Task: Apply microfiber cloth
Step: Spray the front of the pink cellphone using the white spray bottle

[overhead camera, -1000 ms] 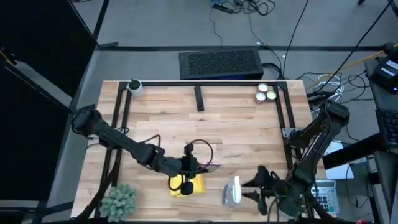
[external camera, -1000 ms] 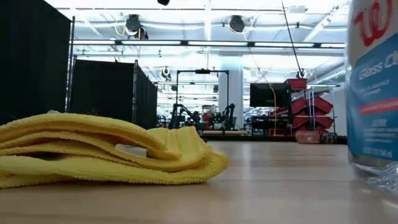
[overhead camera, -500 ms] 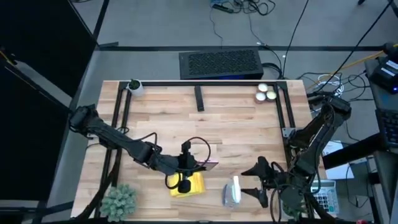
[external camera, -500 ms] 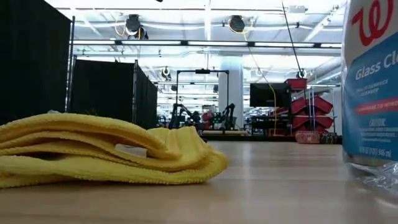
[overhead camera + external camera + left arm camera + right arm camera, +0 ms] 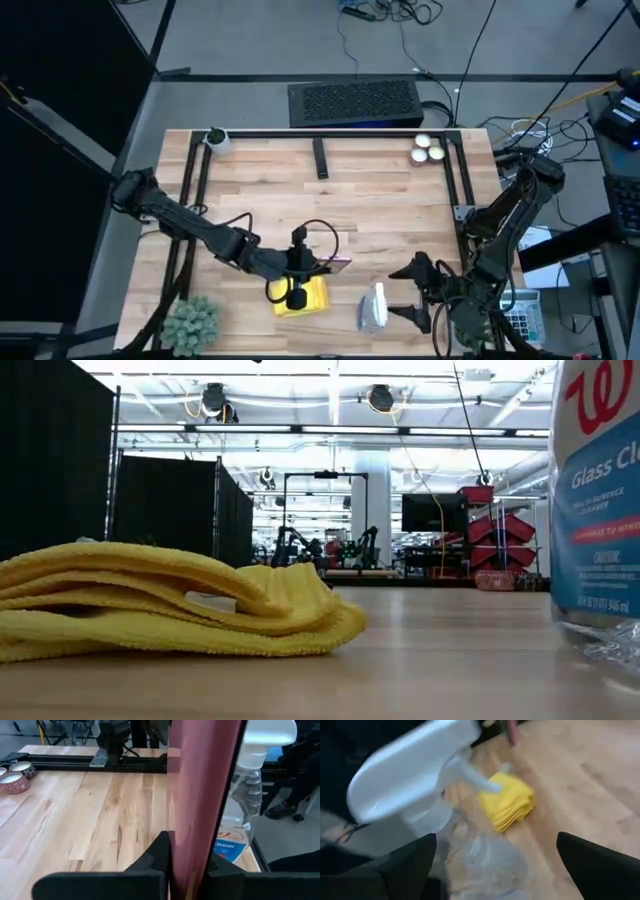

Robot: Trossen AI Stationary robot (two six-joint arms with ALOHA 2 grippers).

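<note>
Cloth [image 5: 305, 296] first: it lies folded and yellow on the near edge of the table [image 5: 380, 200], directly beneath your left gripper [image 5: 318, 268] and untouched by either arm. That left gripper is clamped on a phone [image 5: 200, 800], held on edge; in the left wrist view its pinkish face rises straight up from between the two dark fingers [image 5: 157, 855]. Held like that, the screen is probably being offered up for wiping, though that is only my reading.

Beside the cloth, toward your right arm, stands the spray bottle [image 5: 373, 307], close to the cloth but not touching it. Your right gripper [image 5: 418, 293] sits just past the bottle with its fingers spread wide and nothing between them; its wrist camera looks across the white spray head [image 5: 415, 767] to the cloth beyond. So the bottle stands between your free gripper and the cloth, and you would need to reach around or over it.

Farther off, a dark bar [image 5: 321, 158] and small round tins [image 5: 428, 149] lie well clear near the far rail. A potted plant [image 5: 191, 322] fills the near corner by your left arm.
</note>
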